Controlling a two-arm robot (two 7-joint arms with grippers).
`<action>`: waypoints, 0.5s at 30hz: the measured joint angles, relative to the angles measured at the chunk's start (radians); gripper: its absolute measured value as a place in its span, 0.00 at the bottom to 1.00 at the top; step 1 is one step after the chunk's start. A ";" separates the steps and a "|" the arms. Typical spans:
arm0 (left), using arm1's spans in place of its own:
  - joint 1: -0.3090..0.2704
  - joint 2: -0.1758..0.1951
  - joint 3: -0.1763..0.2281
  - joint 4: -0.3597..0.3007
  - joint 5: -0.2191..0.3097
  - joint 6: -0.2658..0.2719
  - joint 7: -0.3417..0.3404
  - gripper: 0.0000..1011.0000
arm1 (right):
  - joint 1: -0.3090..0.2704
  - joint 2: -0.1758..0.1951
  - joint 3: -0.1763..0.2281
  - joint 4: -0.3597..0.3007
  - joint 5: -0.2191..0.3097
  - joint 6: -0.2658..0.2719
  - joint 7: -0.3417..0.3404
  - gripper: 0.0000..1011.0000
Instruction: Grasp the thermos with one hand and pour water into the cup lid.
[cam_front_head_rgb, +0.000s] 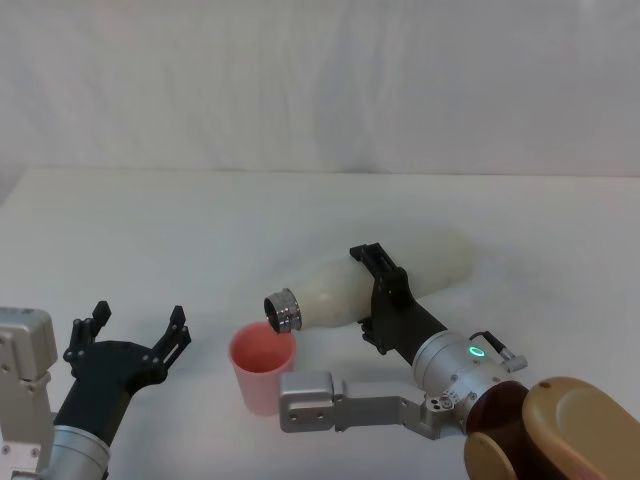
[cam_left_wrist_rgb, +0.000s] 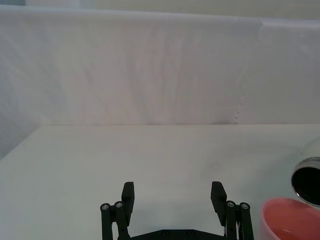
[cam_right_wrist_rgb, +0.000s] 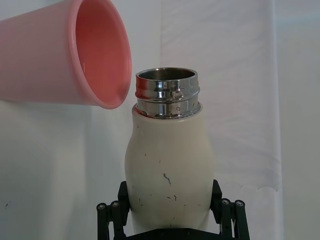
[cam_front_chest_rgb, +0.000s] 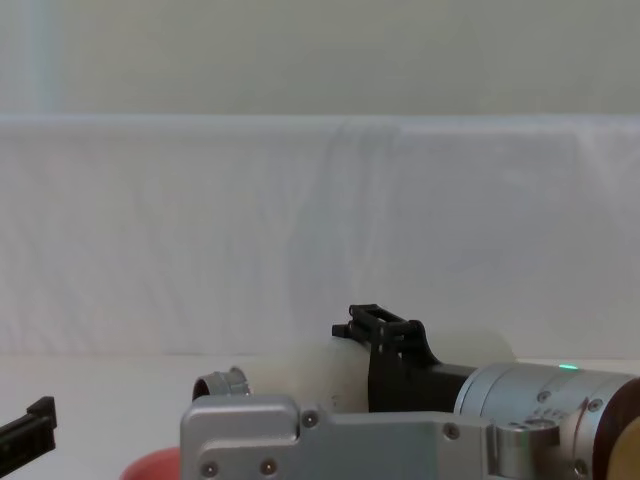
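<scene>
The cream-white thermos (cam_front_head_rgb: 340, 290) lies tipped on its side in the air, its steel neck (cam_front_head_rgb: 284, 310) just over the rim of the salmon-pink cup lid (cam_front_head_rgb: 262, 366). My right gripper (cam_front_head_rgb: 385, 300) is shut on the thermos body. In the right wrist view the thermos (cam_right_wrist_rgb: 167, 170) sits between the black fingers (cam_right_wrist_rgb: 225, 212), with the cup lid (cam_right_wrist_rgb: 75, 55) beside its open neck. My left gripper (cam_front_head_rgb: 135, 325) stands open to the left of the cup lid, holding nothing. The left wrist view shows its fingers (cam_left_wrist_rgb: 127, 197) apart, with the cup lid (cam_left_wrist_rgb: 290, 220) and the thermos's neck (cam_left_wrist_rgb: 307, 181) off to the side.
The white table (cam_front_head_rgb: 150, 230) stretches behind and to the left, ending at a white fabric backdrop (cam_front_head_rgb: 320, 80). My right arm's grey link (cam_front_head_rgb: 340, 400) lies across the front, just right of the cup lid.
</scene>
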 joint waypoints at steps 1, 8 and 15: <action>0.000 0.000 0.000 0.000 0.000 0.000 0.000 0.99 | 0.000 0.000 0.000 0.000 0.000 0.000 0.000 0.95; 0.000 0.000 0.000 0.000 0.000 0.000 0.000 0.99 | 0.002 0.001 -0.004 -0.002 -0.009 0.003 0.002 0.95; 0.000 0.000 0.000 0.000 0.000 0.000 0.000 0.99 | 0.003 0.003 -0.007 -0.004 -0.014 0.003 0.005 0.95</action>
